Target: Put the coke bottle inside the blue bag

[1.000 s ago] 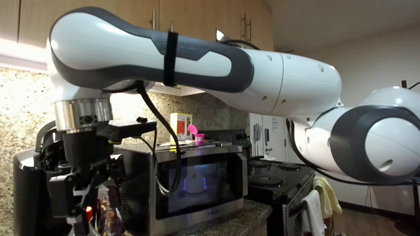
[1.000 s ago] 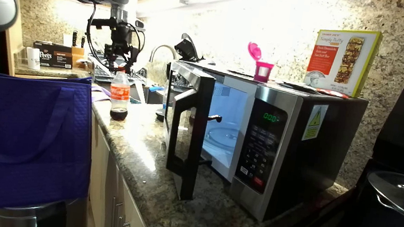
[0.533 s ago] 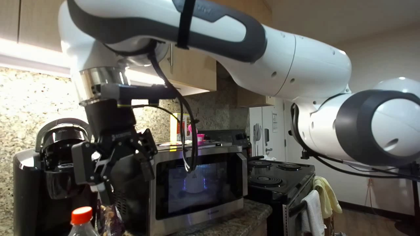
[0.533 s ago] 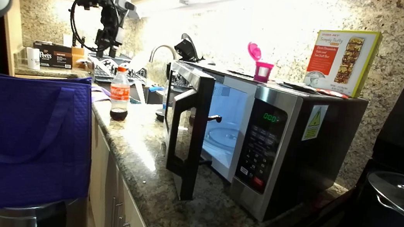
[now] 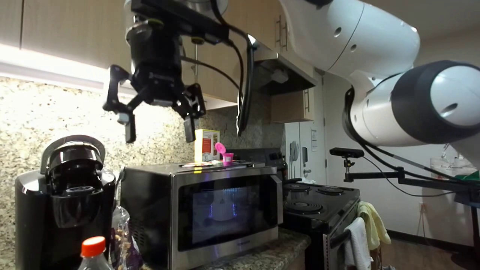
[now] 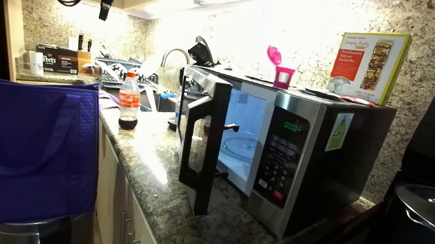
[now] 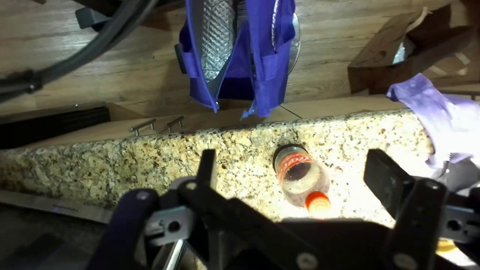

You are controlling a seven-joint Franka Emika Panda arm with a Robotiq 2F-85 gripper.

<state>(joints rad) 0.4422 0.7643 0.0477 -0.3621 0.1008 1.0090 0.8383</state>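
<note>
The coke bottle stands upright on the granite counter near its front edge, with a red label and red cap, in an exterior view [image 6: 129,100]. Only its cap and neck show in an exterior view [image 5: 93,248]. It also shows in the wrist view [image 7: 287,165], from above. The blue bag [image 6: 25,147] hangs or stands beside the counter front; the wrist view shows its open top [image 7: 272,65] with a silvery lining. My gripper [image 5: 160,135] is open and empty, high above the counter. It also shows in an exterior view [image 6: 105,12], well above the bottle.
A microwave [image 6: 288,160] with its door [image 6: 202,145] ajar stands on the counter. A coffee maker [image 5: 67,210] is beside it. Cabinets [image 5: 86,45] hang above. A purple cloth [image 7: 431,108] lies over the counter edge. A cardboard box [image 7: 390,56] is on the floor.
My gripper has risen from close around the bottle's cap to high above, and moved toward the right in an exterior view. The fingers are now clearly spread. The bottle and bag have not moved.
</note>
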